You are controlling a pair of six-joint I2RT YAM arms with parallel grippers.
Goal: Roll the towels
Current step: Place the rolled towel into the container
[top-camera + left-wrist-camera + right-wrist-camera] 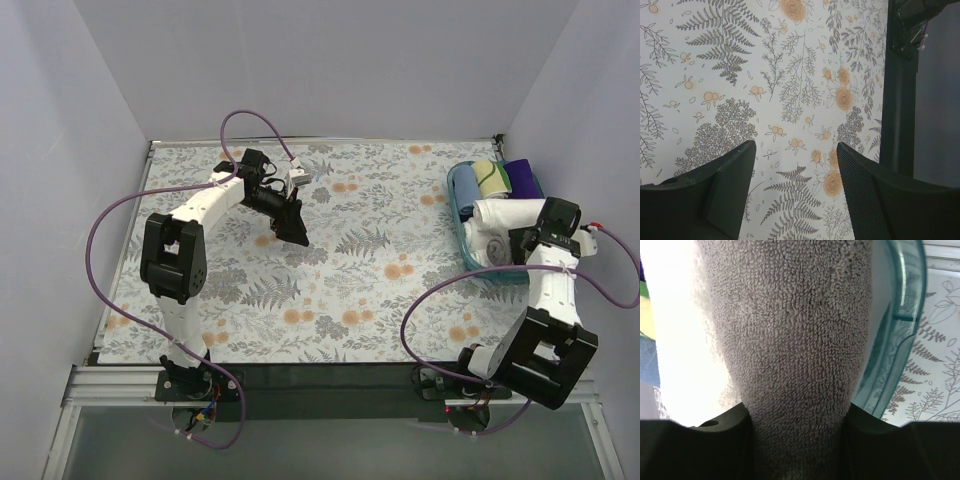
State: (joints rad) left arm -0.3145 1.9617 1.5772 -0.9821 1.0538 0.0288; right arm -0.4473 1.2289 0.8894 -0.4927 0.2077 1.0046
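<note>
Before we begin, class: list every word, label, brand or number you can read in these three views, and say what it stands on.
No text can be read in any view.
On the floral table covering: only ferns and flowers.
On the grey-brown towel in the right claw: plain terry.
On the teal basket: no label shows.

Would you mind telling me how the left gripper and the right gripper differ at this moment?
The left gripper is open and holds nothing; the right gripper is shut on a grey-brown towel. The left one hangs over the floral cover; the right one is at the teal basket. Both have dark fingers.
</note>
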